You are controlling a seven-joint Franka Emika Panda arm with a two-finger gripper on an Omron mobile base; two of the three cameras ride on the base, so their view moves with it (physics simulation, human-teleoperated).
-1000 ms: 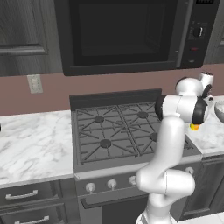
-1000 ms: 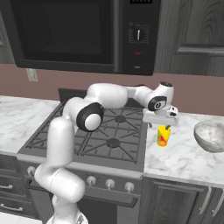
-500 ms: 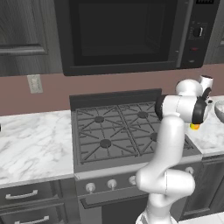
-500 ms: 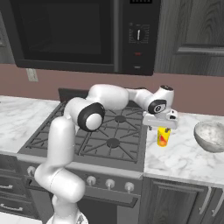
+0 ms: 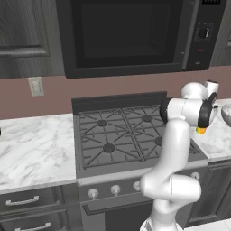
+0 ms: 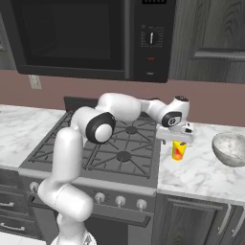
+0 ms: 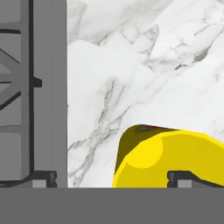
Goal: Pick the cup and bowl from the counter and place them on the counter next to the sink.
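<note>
The arm reaches across the stove (image 6: 115, 143) to the right-hand stretch of counter (image 6: 201, 174), and its gripper (image 6: 178, 139) hangs above and left of the cup's centre, fingers spread wide with nothing between them. The cup stands upright on the marble just right of the stove's edge, yellow with a red-orange mark on its side. From the hand view the cup's (image 7: 170, 159) open mouth sits low in the picture, the stove grate (image 7: 17, 92) lies off to the left, and one dark fingertip (image 7: 188, 178) shows in front of the cup's rim; I can't tell whether the fingers have reached below the rim.

The bowl (image 6: 231, 148) rests on the same counter well to the right of the cup, apart from it. In the left base view the arm's elbow covers most of the cup (image 5: 200, 130), leaving a bit of yellow showing under it, and the bowl (image 5: 226, 113) sits at the right edge. A black microwave (image 6: 91, 38) hangs above the stove.
</note>
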